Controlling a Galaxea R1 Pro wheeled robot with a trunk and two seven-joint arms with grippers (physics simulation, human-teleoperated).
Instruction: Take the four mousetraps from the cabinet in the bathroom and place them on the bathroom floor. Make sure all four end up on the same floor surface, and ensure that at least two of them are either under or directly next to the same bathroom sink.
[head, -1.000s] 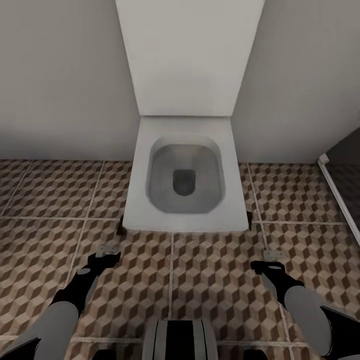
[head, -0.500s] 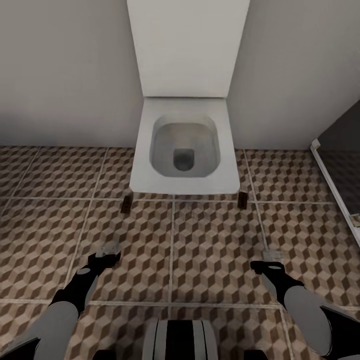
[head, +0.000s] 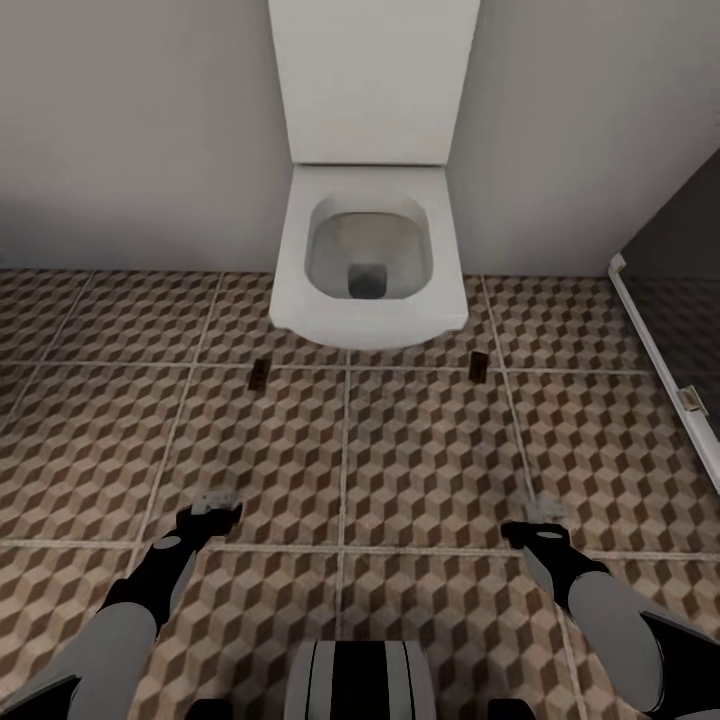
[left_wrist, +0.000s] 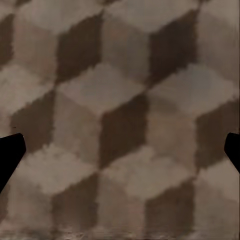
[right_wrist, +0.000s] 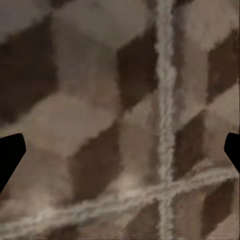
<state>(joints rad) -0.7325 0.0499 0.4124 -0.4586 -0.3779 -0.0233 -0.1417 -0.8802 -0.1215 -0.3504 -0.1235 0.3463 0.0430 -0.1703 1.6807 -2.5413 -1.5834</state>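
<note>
- Left tool (head: 215, 510): it is held low over the bathroom floor (head: 420, 450). In the left wrist view its dark tips are seen at opposite edges, so the jaws are spread wide with nothing between them.
- Right tool (head: 537, 518): it is likewise spread wide and empty, and is poised above a crossing of grout lines.
- Bathroom floor: large square tiles are printed with a brown, beige and white cube pattern and divided by pale grout.
- Two small dark pieces (head: 258, 375) are seen on the tiles just before the toilet (head: 290, 290). They are too small to identify.
- Step in hand: travel is judged, with no mousetrap carried.
- Next move: the base is to be turned towards the cabinet, so that a drawer handle can be reached.
- Dark shower base (head: 690, 330): it is bordered by a white rail at the far right.
</note>
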